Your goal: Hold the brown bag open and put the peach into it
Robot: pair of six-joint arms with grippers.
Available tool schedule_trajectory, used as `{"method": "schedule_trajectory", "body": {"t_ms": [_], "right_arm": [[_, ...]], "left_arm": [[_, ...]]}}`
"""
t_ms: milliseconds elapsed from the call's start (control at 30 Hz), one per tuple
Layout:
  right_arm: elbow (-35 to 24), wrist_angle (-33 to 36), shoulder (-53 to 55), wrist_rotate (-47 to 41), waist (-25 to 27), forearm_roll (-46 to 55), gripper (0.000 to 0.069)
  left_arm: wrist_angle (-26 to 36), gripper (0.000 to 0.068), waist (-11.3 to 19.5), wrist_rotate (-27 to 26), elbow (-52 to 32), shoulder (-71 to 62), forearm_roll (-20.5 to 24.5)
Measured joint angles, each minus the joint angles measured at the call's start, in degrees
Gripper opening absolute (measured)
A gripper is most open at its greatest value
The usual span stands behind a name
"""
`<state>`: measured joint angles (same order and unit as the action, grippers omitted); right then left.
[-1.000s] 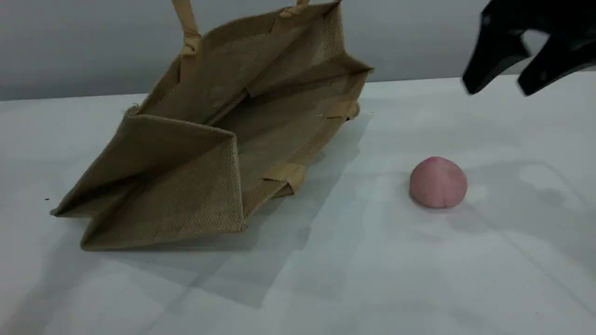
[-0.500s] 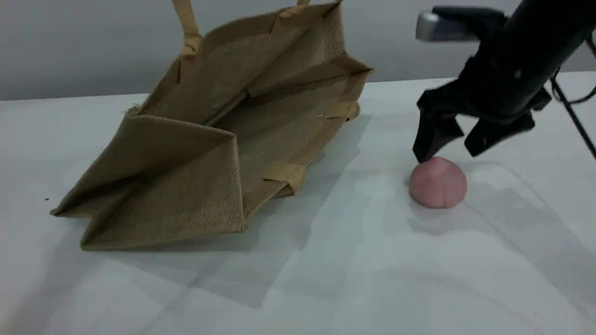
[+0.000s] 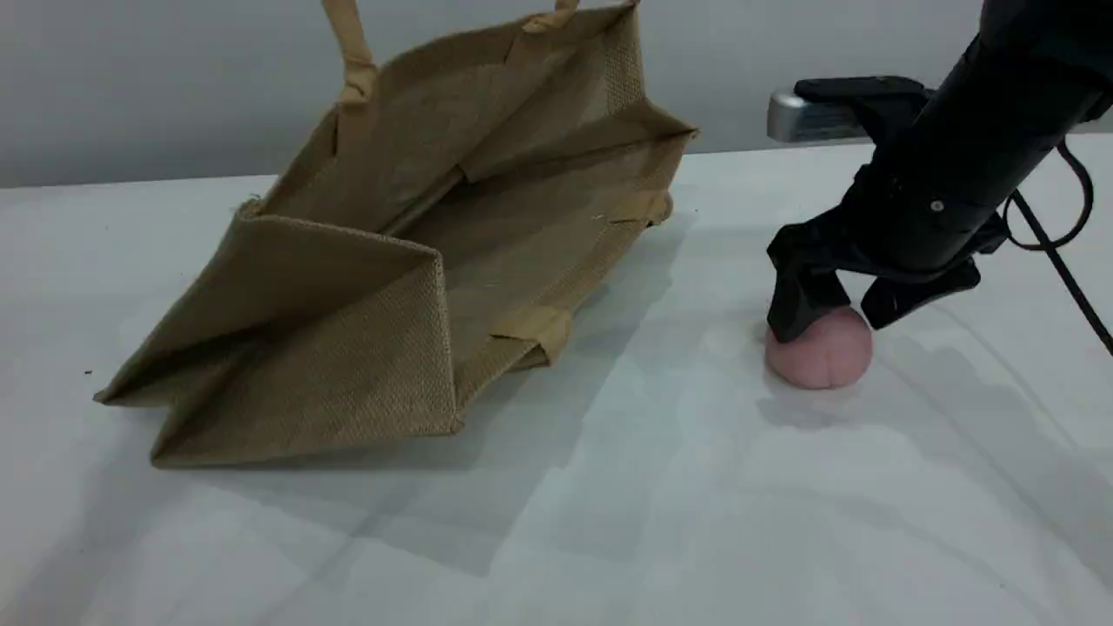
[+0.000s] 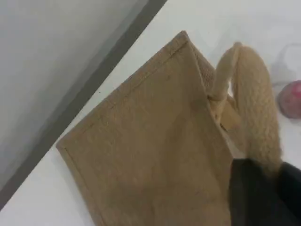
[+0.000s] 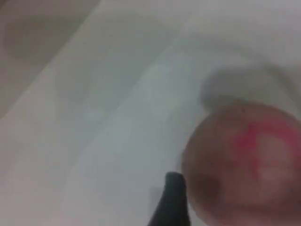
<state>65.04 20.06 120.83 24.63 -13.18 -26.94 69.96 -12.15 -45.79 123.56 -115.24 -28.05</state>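
brown bag (image 3: 374, 287): on the left half of the white table (image 3: 609, 504), lying on one broad side with its mouth open toward the right and toward the camera; the lower wall lies flat on the table, the upper wall is lifted and slants up to the top edge of the scene view; the near gusset is folded inward.
handle (image 3: 352, 52): a beige padded loop on the lifted wall, pulled straight up and out of the scene view's top edge; the other handle's tabs lie on the lower rim.
left gripper (image 4: 265, 188): seen only in the left wrist view, at the bottom right; fingers together, clamped on the handle (image 4: 256, 108), with the bag's outer wall hanging below it.
peach (image 3: 822, 356): on the table, right of the bag's mouth and well apart from it; pale pink, crease facing the camera, outside the bag.
right gripper (image 3: 832, 320): directly over the peach, jaws wide apart, one finger at each side of the fruit's upper part; whether they touch it cannot be told.
right wrist view: blurred; peach (image 5: 244, 165) fills the lower right, one dark fingertip (image 5: 171, 202) just beside its left edge.
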Motion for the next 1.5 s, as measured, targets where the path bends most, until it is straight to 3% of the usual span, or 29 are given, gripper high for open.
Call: {"method": "schedule_trajectory", "body": {"t_ms": [133, 233, 500, 567, 800, 1100, 1500], "right_arm": [[0.0, 0.1, 1.4, 0.1, 0.0, -0.1, 0.0526], [0.0, 0.1, 2.0, 0.1, 0.0, -0.1, 0.0449], [0.0, 1.2, 1.8, 0.1, 0.0, 0.5, 0.0092], [0.0, 1.9, 1.5, 0.1, 0.0, 2.0, 0.0039], [0.0, 6.5, -3.7, -1.9, 0.0, 5.7, 0.0027], [-0.1, 7.1, -15.4, -1.7, -0.7, 5.9, 0.0027], [-0.1, 1.6, -19.8, 4.6, -13.8, 5.6, 0.0027]], "left_arm": [[0.0, 0.0099, 0.0, 0.0, 0.0, 0.0, -0.6], [0.0, 0.0099, 0.0, 0.0, 0.0, 0.0, -0.6], [0.0, 0.0099, 0.0, -0.1, 0.0, 0.0, -0.6], [0.0, 0.0099, 0.0, -0.1, 0.0, 0.0, -0.6], [0.0, 0.0099, 0.0, -0.6, 0.0, 0.0, -0.6], [0.0, 0.0099, -0.3, -3.8, 0.0, 0.0, -0.5], [0.0, 0.0099, -3.6, -6.1, 0.0, 0.1, -0.3]]}}
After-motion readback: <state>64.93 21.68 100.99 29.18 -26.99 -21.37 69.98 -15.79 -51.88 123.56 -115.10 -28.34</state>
